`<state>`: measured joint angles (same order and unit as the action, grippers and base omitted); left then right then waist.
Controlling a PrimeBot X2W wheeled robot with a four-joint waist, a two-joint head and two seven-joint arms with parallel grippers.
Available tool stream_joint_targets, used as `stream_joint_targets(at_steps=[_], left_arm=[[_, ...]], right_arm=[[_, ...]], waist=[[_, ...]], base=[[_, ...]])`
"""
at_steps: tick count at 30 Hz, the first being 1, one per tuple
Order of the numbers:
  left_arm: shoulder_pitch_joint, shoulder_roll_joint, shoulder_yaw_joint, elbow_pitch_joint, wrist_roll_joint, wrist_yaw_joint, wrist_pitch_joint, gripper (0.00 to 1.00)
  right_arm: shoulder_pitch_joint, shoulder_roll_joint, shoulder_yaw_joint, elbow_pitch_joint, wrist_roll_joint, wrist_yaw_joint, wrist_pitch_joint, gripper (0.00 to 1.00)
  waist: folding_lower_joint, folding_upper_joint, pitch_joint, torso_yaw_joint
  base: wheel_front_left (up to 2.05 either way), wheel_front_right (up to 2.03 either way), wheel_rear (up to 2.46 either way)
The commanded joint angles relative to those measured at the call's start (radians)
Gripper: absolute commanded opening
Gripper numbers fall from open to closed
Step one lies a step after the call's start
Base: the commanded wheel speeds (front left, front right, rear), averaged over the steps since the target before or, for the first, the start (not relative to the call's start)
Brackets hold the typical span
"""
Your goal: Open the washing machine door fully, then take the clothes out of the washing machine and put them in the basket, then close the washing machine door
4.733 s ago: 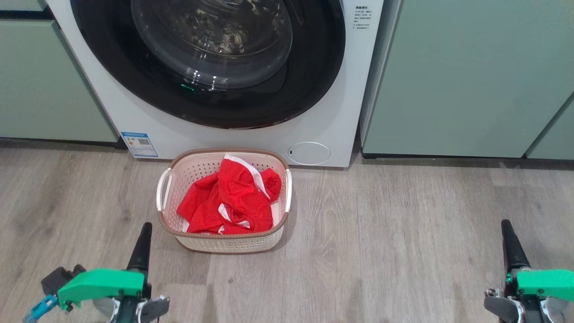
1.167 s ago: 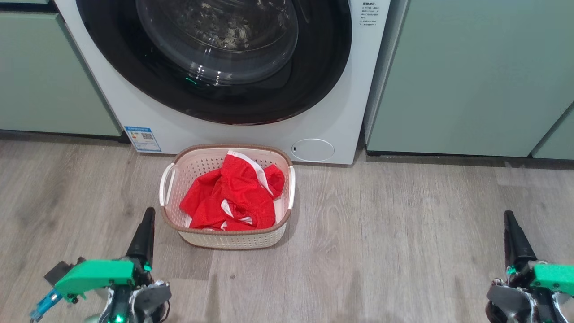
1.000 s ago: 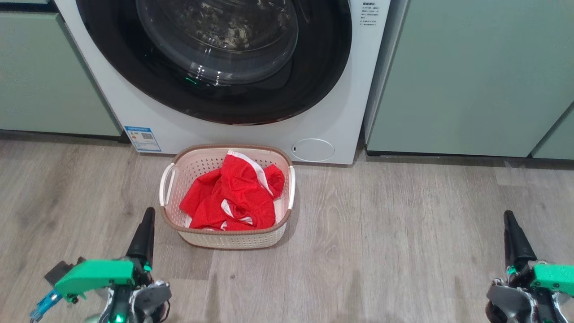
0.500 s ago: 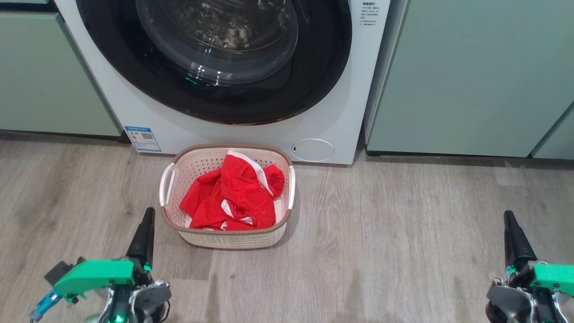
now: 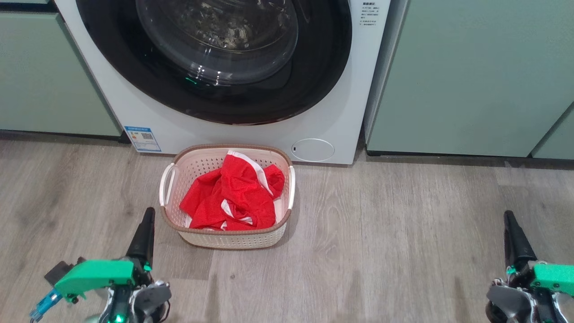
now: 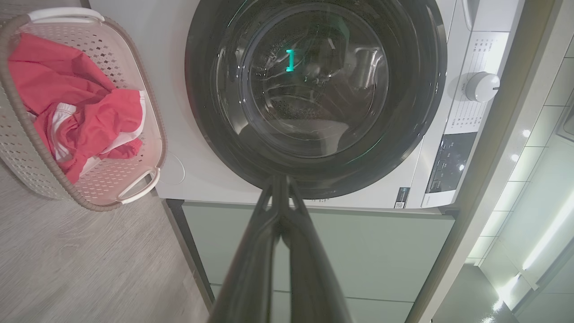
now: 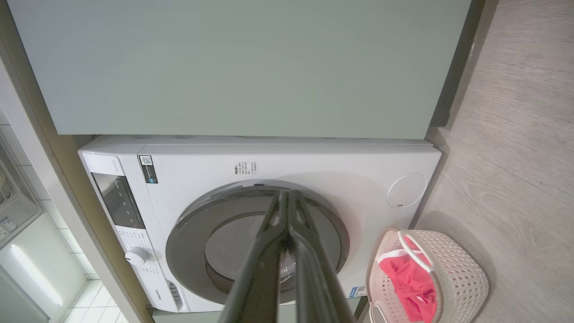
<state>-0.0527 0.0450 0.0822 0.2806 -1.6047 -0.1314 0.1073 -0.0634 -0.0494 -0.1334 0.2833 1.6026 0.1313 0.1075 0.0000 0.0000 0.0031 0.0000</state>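
The white washing machine (image 5: 332,121) stands ahead, its round black door (image 5: 314,80) lying flat against the front, closed. On the floor before it sits the cream basket (image 5: 228,240) holding the red clothes (image 5: 233,197). My left gripper (image 5: 147,214) rests low at the left, fingers together, empty, a little left of the basket. At the far right my right gripper (image 5: 507,217) is shut and empty too. The left wrist view shows the door (image 6: 412,116), basket (image 6: 103,179) and clothes (image 6: 67,116) beyond the shut left gripper (image 6: 279,178). The right wrist view shows the right gripper (image 7: 286,193), door (image 7: 193,233) and basket (image 7: 466,278).
Pale green cabinets (image 5: 471,76) flank the washer on both sides. Wood-look floor (image 5: 381,251) spreads between my grippers. A blue sticker (image 5: 142,138) and a round service flap (image 5: 312,150) sit low on the washer front.
Over the past few seconds the camera view shifted slightly and both grippers rose a little in the picture; in the last second nothing has visibly changed.
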Motion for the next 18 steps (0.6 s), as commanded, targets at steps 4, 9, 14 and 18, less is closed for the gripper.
stream_joint_targets(at_steps=[4, 9, 14, 18], left_arm=[[-0.055, 0.005, 0.032, -0.036, -0.004, 0.001, 0.006, 0.0], [-0.055, 0.005, 0.032, -0.036, -0.004, 0.001, 0.006, 0.0], [-0.055, 0.005, 0.032, -0.036, -0.004, 0.001, 0.006, 0.0], [-0.055, 0.005, 0.032, -0.036, -0.004, 0.001, 0.006, 0.0]], right_arm=[[-0.045, -0.001, 0.02, -0.039, 0.006, -0.001, 0.006, 0.0], [-0.045, -0.001, 0.02, -0.039, 0.006, -0.001, 0.006, 0.0], [-0.045, -0.001, 0.02, -0.039, 0.006, -0.001, 0.006, 0.0], [-0.044, -0.001, 0.02, -0.039, 0.006, -0.001, 0.006, 0.0]], waist=[[0.0, 0.0, 0.0, 0.0], [0.0, 0.0, 0.0, 0.0], [0.0, 0.0, 0.0, 0.0], [0.0, 0.0, 0.0, 0.0]], base=[[0.0, 0.0, 0.0], [0.0, 0.0, 0.0], [0.0, 0.0, 0.0], [0.0, 0.0, 0.0]])
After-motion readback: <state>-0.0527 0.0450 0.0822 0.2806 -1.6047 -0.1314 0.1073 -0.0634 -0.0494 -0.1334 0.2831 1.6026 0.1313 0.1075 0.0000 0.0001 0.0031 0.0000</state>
